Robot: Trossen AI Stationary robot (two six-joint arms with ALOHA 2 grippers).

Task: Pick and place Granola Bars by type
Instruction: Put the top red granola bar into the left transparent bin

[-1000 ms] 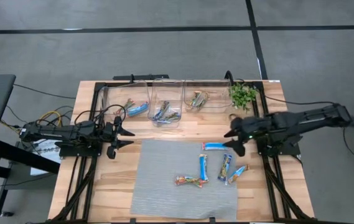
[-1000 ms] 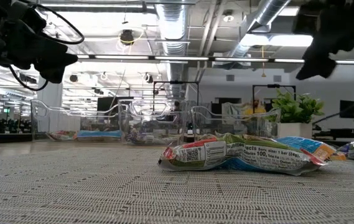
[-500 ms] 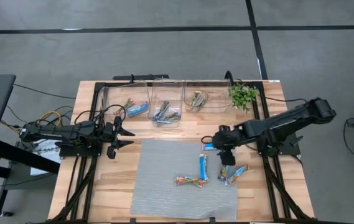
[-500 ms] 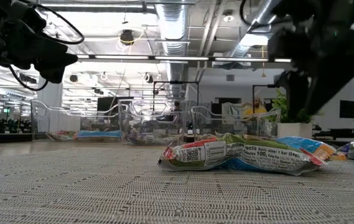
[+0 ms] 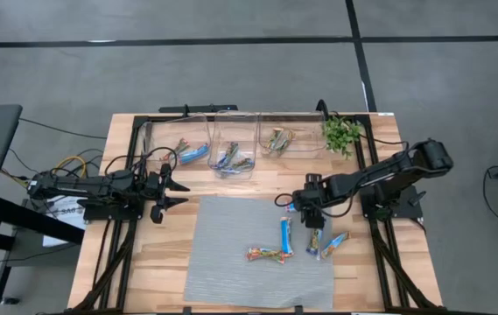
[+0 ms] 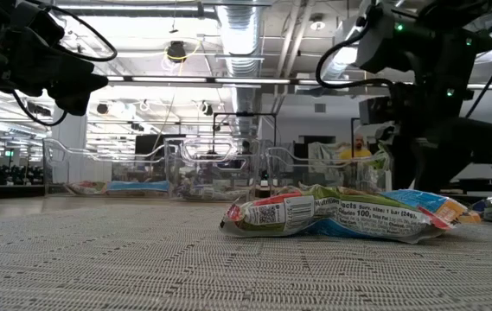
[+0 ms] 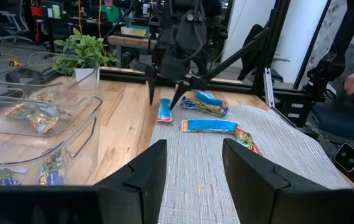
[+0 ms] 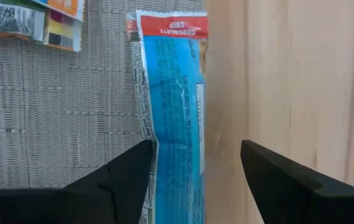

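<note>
Several granola bars lie flat on the grey mat [image 5: 257, 249]: a bright blue one [image 5: 285, 234], a brownish one [image 5: 266, 255] and two blue-and-yellow ones [image 5: 316, 236]. Another bright blue bar [image 8: 173, 112] lies on the mat's far right edge, half on the wood. My right gripper [image 5: 305, 208] is open and points down over this bar, one finger on each side [image 7: 164, 99], not touching it. My left gripper [image 5: 174, 192] is open and waits above the table's left side. More bars rest in the bins.
Three clear bins [image 5: 235, 149] stand in a row along the far edge, each holding bars. A small green plant [image 5: 342, 133] stands to their right, just beyond my right arm. Bare wood lies between the mat and the bins.
My right arm has swung from the table's right side toward the left and come down over the blue bar at the mat's far right corner, its fingers now pointing down on either side of it. The bars have not moved.
</note>
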